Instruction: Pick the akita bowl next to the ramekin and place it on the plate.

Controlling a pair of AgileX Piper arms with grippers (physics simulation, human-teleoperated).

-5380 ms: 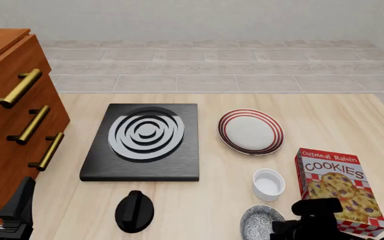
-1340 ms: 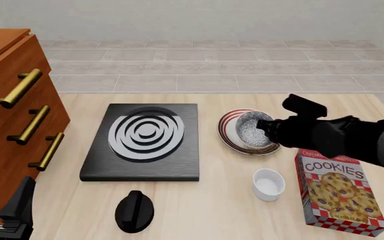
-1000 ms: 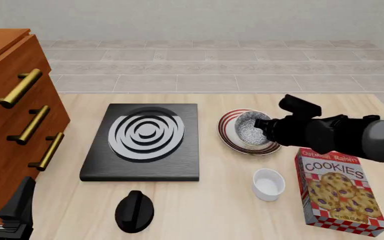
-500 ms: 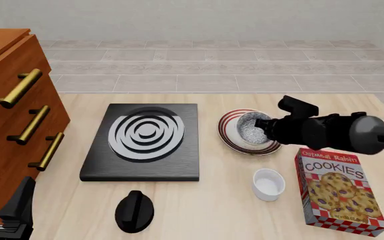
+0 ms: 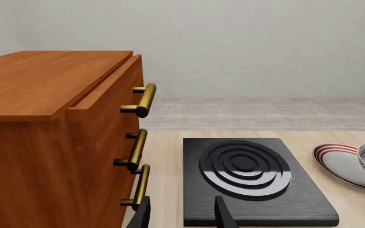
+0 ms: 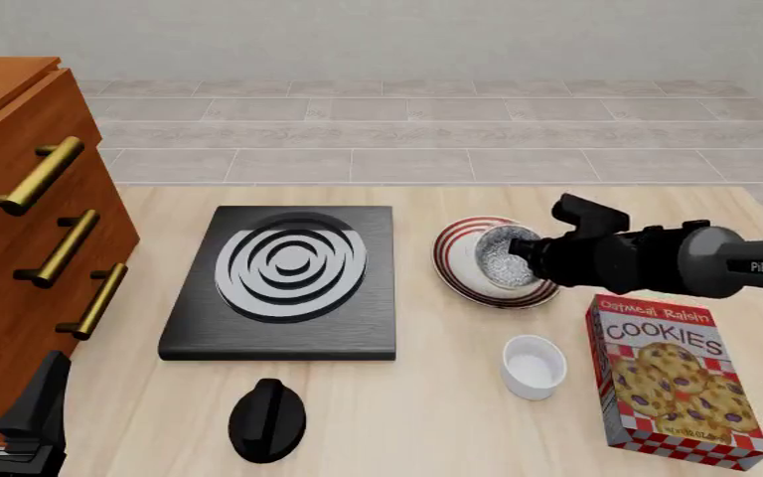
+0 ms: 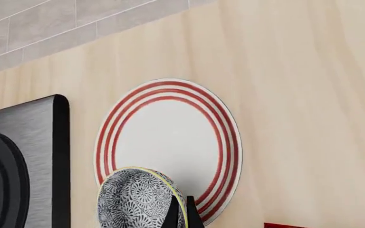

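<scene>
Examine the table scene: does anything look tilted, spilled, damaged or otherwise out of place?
Only the akita bowl stands out: pinched by its rim in the right gripper, it tilts over the red-ringed plate rather than sitting flat. Nothing looks spilled or damaged.

Speckled akita bowl tilted over red-ringed plate; white ramekin nearby.
</scene>
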